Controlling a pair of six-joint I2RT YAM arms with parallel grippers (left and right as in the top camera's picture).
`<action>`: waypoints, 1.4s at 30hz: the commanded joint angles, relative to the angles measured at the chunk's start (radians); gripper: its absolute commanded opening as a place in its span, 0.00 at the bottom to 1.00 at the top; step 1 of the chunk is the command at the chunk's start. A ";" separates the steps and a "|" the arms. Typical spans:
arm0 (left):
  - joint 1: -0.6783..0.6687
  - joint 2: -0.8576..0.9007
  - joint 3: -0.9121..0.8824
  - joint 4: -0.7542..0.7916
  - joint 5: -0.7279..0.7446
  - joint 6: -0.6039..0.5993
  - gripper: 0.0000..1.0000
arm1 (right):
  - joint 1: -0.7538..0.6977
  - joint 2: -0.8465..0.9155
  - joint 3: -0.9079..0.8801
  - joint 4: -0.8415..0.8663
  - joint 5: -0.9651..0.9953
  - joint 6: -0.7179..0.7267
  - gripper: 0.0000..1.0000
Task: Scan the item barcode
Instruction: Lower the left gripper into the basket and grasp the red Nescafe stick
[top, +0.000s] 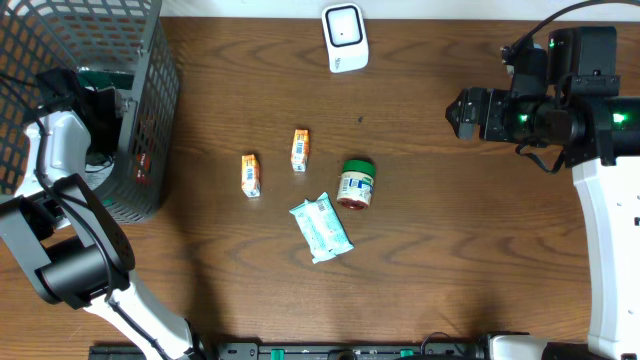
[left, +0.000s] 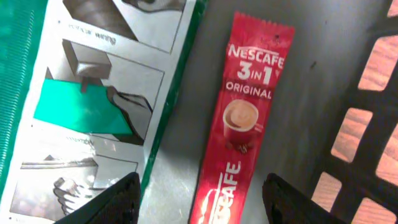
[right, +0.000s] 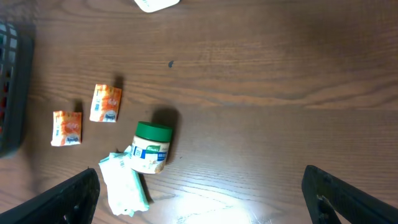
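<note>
While the left gripper (left: 202, 202) hangs inside the basket (left: 373, 93), its fingers (left: 118, 199) are held apart with nothing clamped. A red coffee sachet (left: 245, 124) is seen lying flat on the basket floor between them, and no contact with either finger can be made out. Just beside the sachet, also inside the basket, a green-and-white printed carton (left: 93, 106) is laid. The right gripper (right: 200, 186) is held wide open and empty over the table (top: 450, 250), well apart from the basket. Between it and the basket, outside the mesh wall, two small orange packets (top: 250, 174), a green-lidded jar (top: 356, 183) lying on its side and a pack of wipes (top: 321, 227) are spread. A white scanner (top: 345, 37) is set beyond them, well apart from the basket.
</note>
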 joint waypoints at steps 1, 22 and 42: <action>0.006 0.032 -0.014 -0.005 0.013 -0.008 0.64 | 0.001 0.005 0.017 0.000 -0.005 -0.014 0.99; 0.006 0.052 -0.060 0.057 -0.036 -0.060 0.07 | 0.001 0.005 0.017 0.000 -0.005 -0.014 0.99; 0.007 -0.589 0.040 0.130 -0.005 -0.335 0.07 | 0.001 0.005 0.017 0.000 -0.005 -0.014 0.99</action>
